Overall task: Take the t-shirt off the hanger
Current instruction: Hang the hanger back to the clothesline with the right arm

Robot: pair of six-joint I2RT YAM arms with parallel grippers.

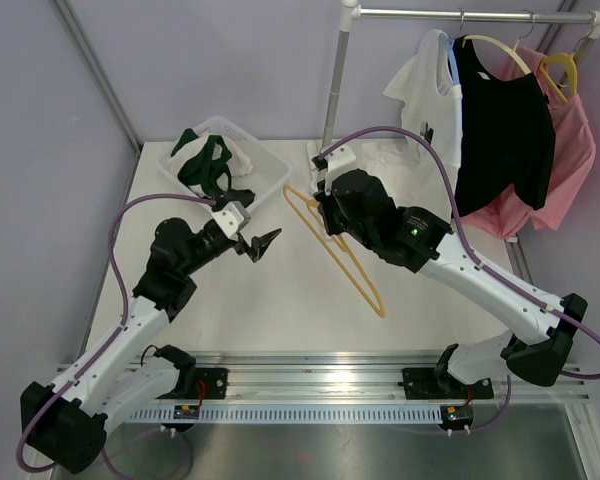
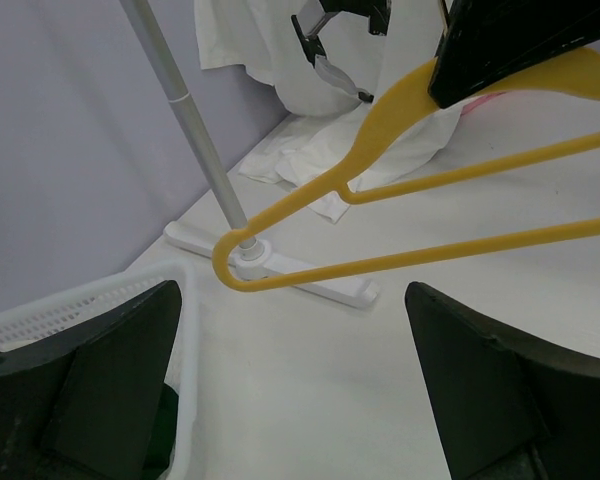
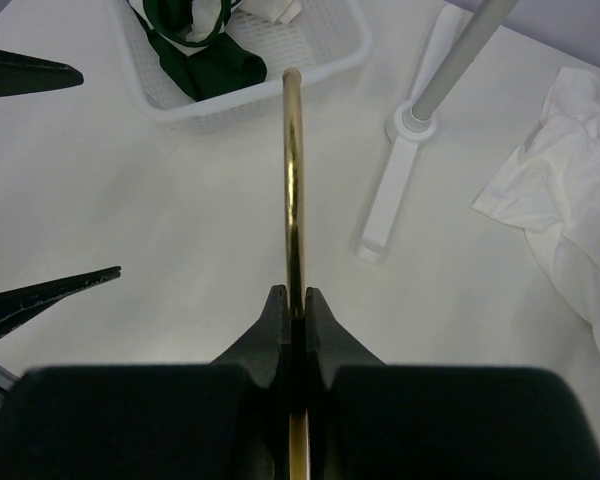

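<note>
A bare yellow hanger (image 1: pixel 365 285) slants across the middle of the table with no cloth on it. My right gripper (image 3: pixel 293 292) is shut on its wire, and one shoulder end points away toward the basket. My left gripper (image 1: pixel 260 243) stands open just left of that end, with nothing between its fingers (image 2: pixel 100 370). From the left wrist, the hanger (image 2: pixel 430 256) crosses in front, clear of the jaws. A green t-shirt (image 1: pixel 205 170) lies bundled in the white basket (image 1: pixel 270 165). Which garment came off this hanger I cannot tell.
A crumpled white cloth (image 1: pixel 385 155) lies by the foot (image 3: pixel 390 190) of the clothes rack, whose pole (image 1: pixel 335 90) rises at the back. White (image 1: pixel 430 90), black (image 1: pixel 500 130) and pink (image 1: pixel 570 150) shirts hang on the rail at the back right.
</note>
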